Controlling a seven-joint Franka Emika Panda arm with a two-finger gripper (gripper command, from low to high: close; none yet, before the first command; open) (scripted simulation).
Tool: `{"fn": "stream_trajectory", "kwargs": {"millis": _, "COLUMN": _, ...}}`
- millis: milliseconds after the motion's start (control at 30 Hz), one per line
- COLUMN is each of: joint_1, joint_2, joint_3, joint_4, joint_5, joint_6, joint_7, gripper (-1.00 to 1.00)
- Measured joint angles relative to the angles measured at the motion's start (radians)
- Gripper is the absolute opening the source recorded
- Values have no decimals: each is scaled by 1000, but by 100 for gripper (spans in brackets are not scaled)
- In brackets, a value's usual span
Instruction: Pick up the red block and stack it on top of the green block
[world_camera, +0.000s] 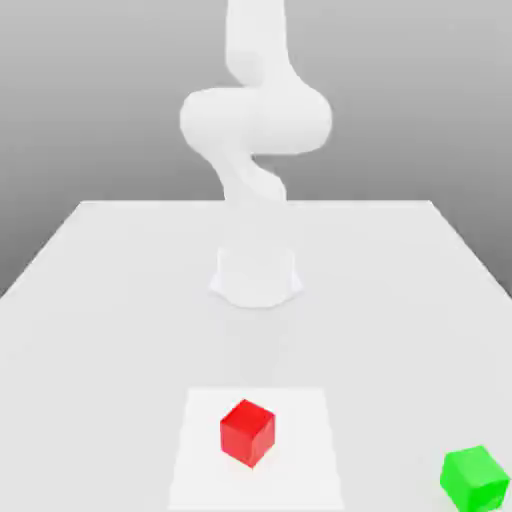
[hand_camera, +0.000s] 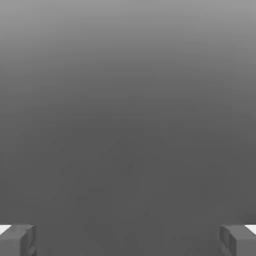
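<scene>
Exterior view bright, the pale arm and tabletop appearing washed out; hand view dim, its grey backdrop darkening downward.

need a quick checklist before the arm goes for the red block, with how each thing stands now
- tool open: ok
- nothing between its fingers: ok
- red block in sight, nothing stacked on it: ok
- green block top free to stack on: ok
- blocks well apart, room around the red one: ok
- tool lined up over the red block: not ok, the hand view doesn't have the block between the fingers
</scene>
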Motion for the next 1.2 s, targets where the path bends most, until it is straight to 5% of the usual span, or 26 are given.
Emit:
{"fn": "stream_trajectory", "kwargs": {"millis": 433, "joint_1": 101, "joint_2": 477, "joint_3": -128, "joint_4": -218, "joint_5": -64, "joint_6": 253, "joint_7": -501, "gripper": 0}}
{"fn": "stream_trajectory", "kwargs": {"millis": 667, "joint_1": 110, "joint_2": 733, "joint_3": -137, "joint_4": -335, "joint_5": 31, "joint_6": 391, "joint_7": -859, "gripper": 0}}
{"fn": "stream_trajectory", "kwargs": {"millis": 867, "joint_1": 66, "joint_2": 951, "joint_3": -75, "joint_4": -328, "joint_5": 123, "joint_6": 561, "joint_7": -974, "gripper": 0}}
{"fn": "stream_trajectory", "kwargs": {"millis": 900, "joint_1": 57, "joint_2": 982, "joint_3": -64, "joint_4": -323, "joint_5": 133, "joint_6": 587, "joint_7": -982, "gripper": -100}}
{"fn": "stream_trajectory", "kwargs": {"millis": 1200, "joint_1": 65, "joint_2": 934, "joint_3": -75, "joint_4": -331, "joint_5": 113, "joint_6": 545, "joint_7": -967, "gripper": -100}}
